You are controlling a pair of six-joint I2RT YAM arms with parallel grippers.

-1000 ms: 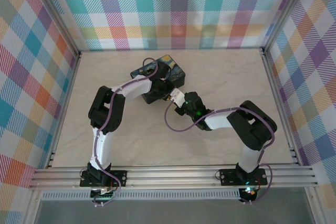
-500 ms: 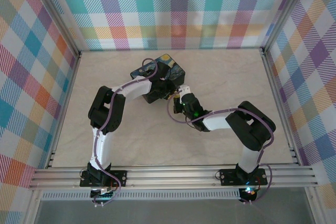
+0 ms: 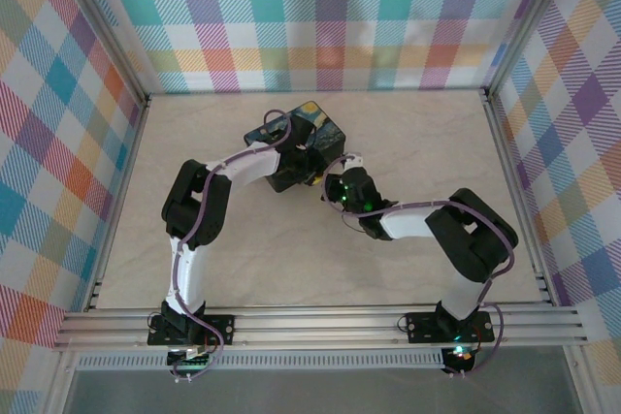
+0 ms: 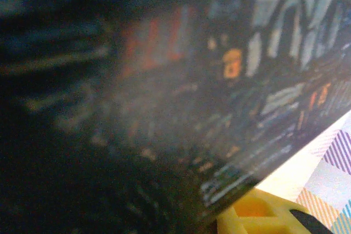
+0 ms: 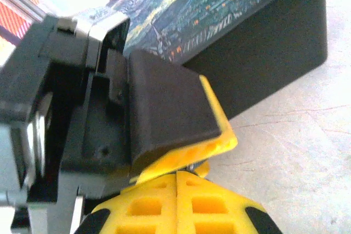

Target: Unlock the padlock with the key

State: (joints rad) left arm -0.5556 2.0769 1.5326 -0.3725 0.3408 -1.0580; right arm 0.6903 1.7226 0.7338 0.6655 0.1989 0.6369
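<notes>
Right gripper (image 5: 176,179) clamped shut, centre frame; key, padlock too small to tell. Left gripper (image 3: 309,170) width unclear, beside painted tin (image 3: 315,123).

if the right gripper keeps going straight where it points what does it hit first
Probably the left gripper: its dark finger sits just ahead of the right gripper, with the painted tin behind it, though depth is unclear.

No lettering, label, brand or number is legible. The painted tin (image 3: 315,123), toward the far edge of the desk (image 3: 243,259), bears swirls and blurred orange specks, not words.
</notes>
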